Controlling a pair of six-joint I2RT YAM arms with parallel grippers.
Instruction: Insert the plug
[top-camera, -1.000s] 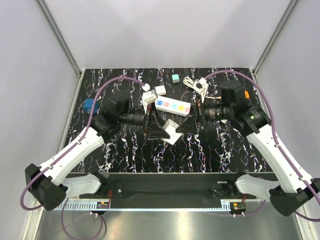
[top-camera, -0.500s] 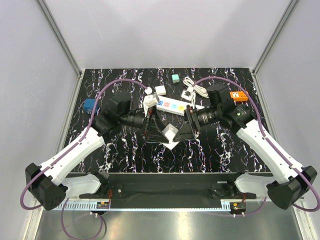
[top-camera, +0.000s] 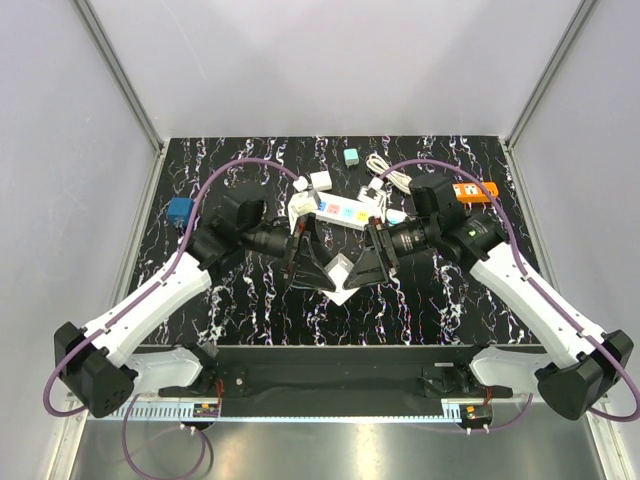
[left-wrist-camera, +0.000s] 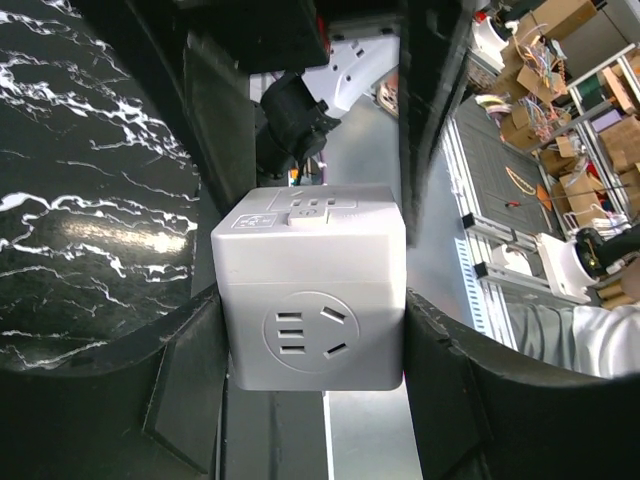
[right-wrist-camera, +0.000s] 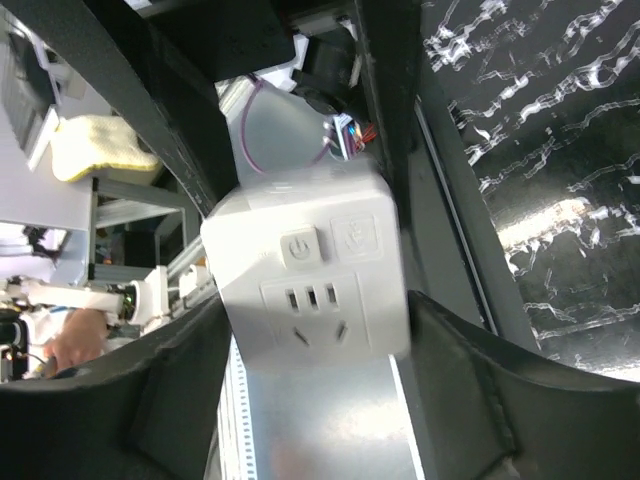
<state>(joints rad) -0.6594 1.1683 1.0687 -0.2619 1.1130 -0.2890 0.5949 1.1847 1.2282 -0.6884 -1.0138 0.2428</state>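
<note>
Both arms meet over the tabletop (top-camera: 450, 300) on one white socket cube (left-wrist-camera: 312, 330) — left jaws closed against its sides, right jaws likewise gripping it.

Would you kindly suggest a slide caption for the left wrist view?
Left gripper clamps a white cube socket, its outlet face toward the camera, with the black marbled table behind.

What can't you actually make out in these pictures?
- Top view: the socket cube is mostly covered by the left gripper and right gripper around it.
- Top view: the white pieces by the power strip are too small to identify.
- Right wrist view: the picture is blurred, so the marking on the cube's right button cannot be read.
- Left wrist view: the fingers hide the cube's side faces.
</note>
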